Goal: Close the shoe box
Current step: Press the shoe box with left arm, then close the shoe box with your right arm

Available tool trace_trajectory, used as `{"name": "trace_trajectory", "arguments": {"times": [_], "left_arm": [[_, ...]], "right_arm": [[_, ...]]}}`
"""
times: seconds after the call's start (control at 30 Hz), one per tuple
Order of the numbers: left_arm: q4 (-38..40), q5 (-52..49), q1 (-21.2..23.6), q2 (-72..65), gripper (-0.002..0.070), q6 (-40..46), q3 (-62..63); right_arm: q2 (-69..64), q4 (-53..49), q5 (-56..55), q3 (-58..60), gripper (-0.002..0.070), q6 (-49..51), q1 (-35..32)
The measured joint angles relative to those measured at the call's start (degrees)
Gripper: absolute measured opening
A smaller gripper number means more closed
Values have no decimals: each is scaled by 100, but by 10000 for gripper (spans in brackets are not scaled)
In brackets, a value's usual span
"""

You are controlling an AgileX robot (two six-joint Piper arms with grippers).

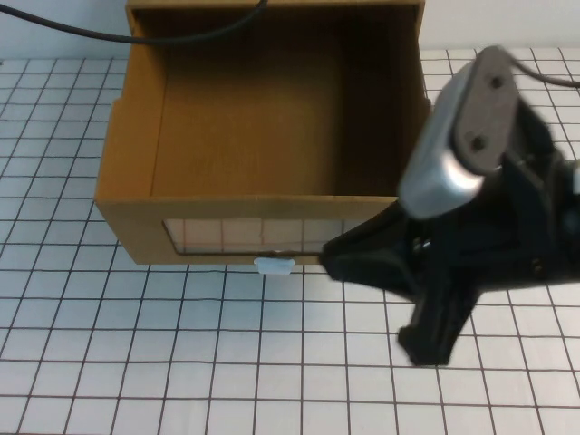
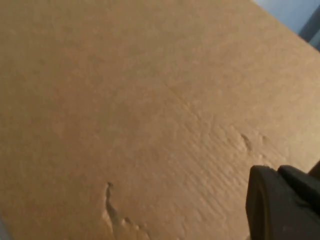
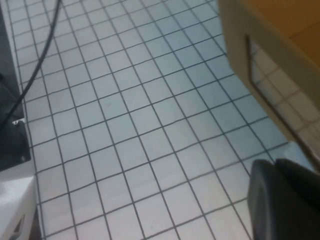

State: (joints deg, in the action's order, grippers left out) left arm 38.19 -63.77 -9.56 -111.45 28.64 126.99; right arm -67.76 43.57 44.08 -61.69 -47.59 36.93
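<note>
The shoe box (image 1: 134,220) is brown cardboard; its drawer stands pulled out toward me, open-topped and empty inside. The front has a clear window (image 1: 258,234) with a small white tab (image 1: 274,265) below it. My right gripper (image 1: 337,260) is shut, its tip just in front of the box near the middle, right of the tab. In the right wrist view the box front (image 3: 260,47) lies just beyond my shut right gripper (image 3: 281,200). My left gripper (image 2: 281,202) is out of the high view; it is shut, close against a brown cardboard face (image 2: 125,100).
White table with a black grid (image 1: 181,362) spreads in front of the box. A black cable (image 1: 181,38) runs over the box's back edge. Another cable (image 3: 40,65) and a dark base (image 3: 10,130) show in the right wrist view.
</note>
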Motion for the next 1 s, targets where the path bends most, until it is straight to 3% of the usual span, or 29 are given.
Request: {"name": "trace_trajectory", "arguments": {"times": [0.13,0.23,0.6,1.0], "left_arm": [[40,-323,0,-552,-5,-458,458],[194,-326,0,-721,-5,-600,522],[269,-349,0,-730,-5,-638,522],[371,-461,0,-730,-5,-638,522]], "right_arm": [[-427,-413,-794,0,-13,177,908],[-909,-448,-1141,0,-13,251,1196],[-2358,-193,-2717,-29,-13,263,1265],[-3409,-193,-2904,-1629,-13,-235,1007]]}}
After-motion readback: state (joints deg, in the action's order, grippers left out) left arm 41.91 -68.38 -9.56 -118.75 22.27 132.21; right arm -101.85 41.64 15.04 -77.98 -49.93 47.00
